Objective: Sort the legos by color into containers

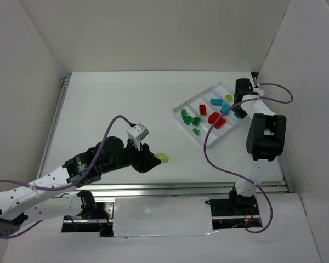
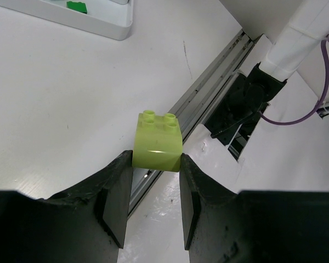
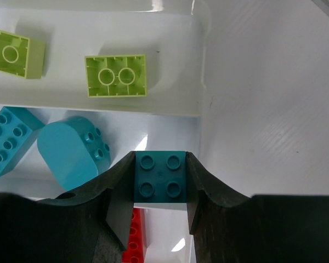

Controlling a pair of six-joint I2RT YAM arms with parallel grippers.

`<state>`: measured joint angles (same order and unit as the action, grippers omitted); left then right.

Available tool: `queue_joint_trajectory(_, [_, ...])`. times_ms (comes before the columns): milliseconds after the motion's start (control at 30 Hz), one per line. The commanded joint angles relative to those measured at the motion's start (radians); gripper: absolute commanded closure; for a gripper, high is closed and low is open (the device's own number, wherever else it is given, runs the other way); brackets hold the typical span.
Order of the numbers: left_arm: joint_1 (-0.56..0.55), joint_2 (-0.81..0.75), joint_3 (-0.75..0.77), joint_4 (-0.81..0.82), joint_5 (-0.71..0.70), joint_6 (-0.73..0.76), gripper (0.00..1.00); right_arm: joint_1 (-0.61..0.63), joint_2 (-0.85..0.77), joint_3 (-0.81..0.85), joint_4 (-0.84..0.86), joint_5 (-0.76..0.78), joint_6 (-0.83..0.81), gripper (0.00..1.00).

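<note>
My left gripper [image 1: 154, 159] is shut on a pale lime-yellow brick [image 1: 163, 158] near the table's front middle. In the left wrist view the brick [image 2: 157, 143] sits studs-up between the fingertips of that gripper [image 2: 156, 164]. My right gripper [image 1: 239, 112] is shut on a dark cyan-blue brick [image 3: 160, 176], held over the right end of the tray's [image 1: 197, 94] cyan compartment. In the tray lie green bricks [image 1: 189, 119], red bricks [image 1: 211, 116], cyan bricks [image 1: 216, 102] and two lime bricks [image 1: 228, 98], each colour in its own compartment. The right wrist view shows two lime bricks [image 3: 116, 75], two cyan bricks [image 3: 71, 153] and a red brick [image 3: 136, 241].
The tray lies slanted at the table's far right, and its end wall [image 3: 200, 66] is just right of my right gripper's [image 3: 160, 181] fingers. A metal rail [image 2: 208, 93] runs along the table's front edge below the lime brick. White walls enclose the table.
</note>
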<state>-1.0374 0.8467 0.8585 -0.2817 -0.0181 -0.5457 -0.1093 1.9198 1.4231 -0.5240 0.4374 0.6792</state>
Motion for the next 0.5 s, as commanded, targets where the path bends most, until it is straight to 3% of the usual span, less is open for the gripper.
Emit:
queue_joint_trajectory(0, [0.002,0.008,0.025,0.055,0.010,0.016,1.00,0.000,0.016,0.039,-0.002,-0.015,-0.013,0.80])
queue_joint_trajectory(267, [0.002,0.006,0.030,0.049,0.007,0.020,1.00,0.002,0.015,0.036,0.007,-0.075,-0.017,0.41])
queue_joint_trajectory(333, [0.002,0.006,0.033,0.047,0.004,0.020,1.00,0.002,0.005,0.033,0.009,-0.080,-0.023,0.25])
queue_joint_trajectory(367, [0.002,0.008,0.031,0.049,0.001,0.020,1.00,0.003,0.002,0.033,0.006,-0.077,-0.021,0.10])
queue_joint_trajectory(467, [0.002,0.008,0.030,0.056,-0.002,0.018,1.00,0.003,-0.025,0.036,0.002,-0.080,-0.023,0.05])
